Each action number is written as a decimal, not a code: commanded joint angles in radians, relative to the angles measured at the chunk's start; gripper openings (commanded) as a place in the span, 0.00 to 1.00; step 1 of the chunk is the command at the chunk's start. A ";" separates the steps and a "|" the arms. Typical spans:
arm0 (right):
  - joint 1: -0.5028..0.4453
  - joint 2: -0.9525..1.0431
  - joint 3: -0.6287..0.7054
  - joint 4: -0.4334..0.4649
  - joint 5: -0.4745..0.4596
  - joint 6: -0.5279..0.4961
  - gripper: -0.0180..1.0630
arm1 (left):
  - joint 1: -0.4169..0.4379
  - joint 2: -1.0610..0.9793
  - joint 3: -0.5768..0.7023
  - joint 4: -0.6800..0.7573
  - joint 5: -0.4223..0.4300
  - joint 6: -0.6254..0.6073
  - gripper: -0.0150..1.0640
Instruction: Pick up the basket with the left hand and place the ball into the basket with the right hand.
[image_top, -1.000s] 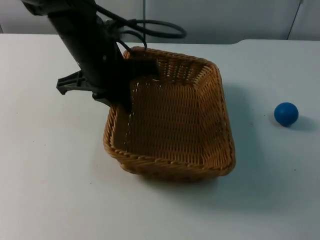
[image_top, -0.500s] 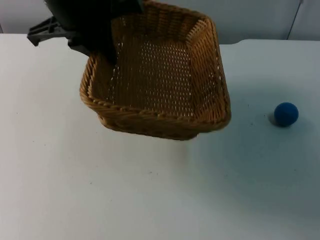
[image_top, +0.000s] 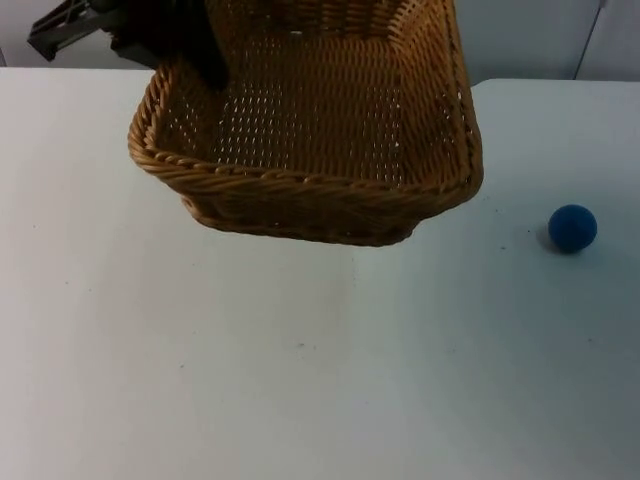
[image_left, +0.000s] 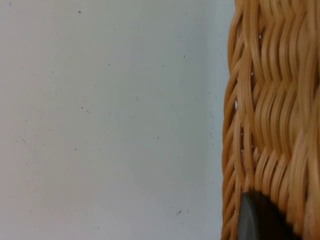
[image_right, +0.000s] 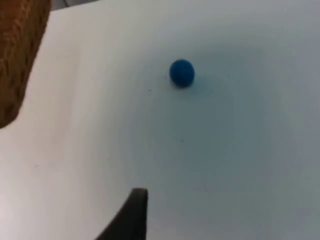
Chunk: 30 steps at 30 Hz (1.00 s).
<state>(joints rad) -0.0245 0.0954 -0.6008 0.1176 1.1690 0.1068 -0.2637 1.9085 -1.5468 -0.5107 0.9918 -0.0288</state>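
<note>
The woven wicker basket (image_top: 300, 188) hangs tilted above the table's far middle, held by its left rim. My left gripper (image_top: 178, 40) is shut on that rim, and a black fingertip (image_left: 257, 220) presses against the weave (image_left: 270, 110) in the left wrist view. The small blue ball (image_top: 572, 227) rests on the white table to the basket's right, well apart from it. In the right wrist view the ball (image_right: 181, 72) lies ahead of my right gripper (image_right: 134, 215), which hovers above the table away from it. A corner of the basket (image_right: 20, 55) shows there too.
The white table (image_top: 300, 380) stretches open in front of the basket and around the ball. The grey partition wall (image_top: 530, 35) closes off the far edge behind the basket.
The left arm has lifted the basket off the table and carried it up and away toward the far edge. The ball has stayed in place.
</note>
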 joint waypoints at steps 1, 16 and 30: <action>0.001 0.026 -0.044 0.041 -0.064 -0.020 0.98 | 0.003 -0.020 -0.010 -0.033 0.001 0.007 0.01; 0.025 0.575 -0.139 -0.126 -0.285 -0.030 0.98 | 0.002 -0.020 -0.010 -0.032 -0.055 -0.007 0.01; 0.099 1.098 -0.329 -0.144 -0.520 -0.026 0.98 | -0.001 -0.024 -0.010 -0.005 -0.113 0.005 0.01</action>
<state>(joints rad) 0.0577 1.1606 -0.9045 -0.0145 0.6708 0.0710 -0.2637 1.9081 -1.5468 -0.5006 0.9043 -0.0257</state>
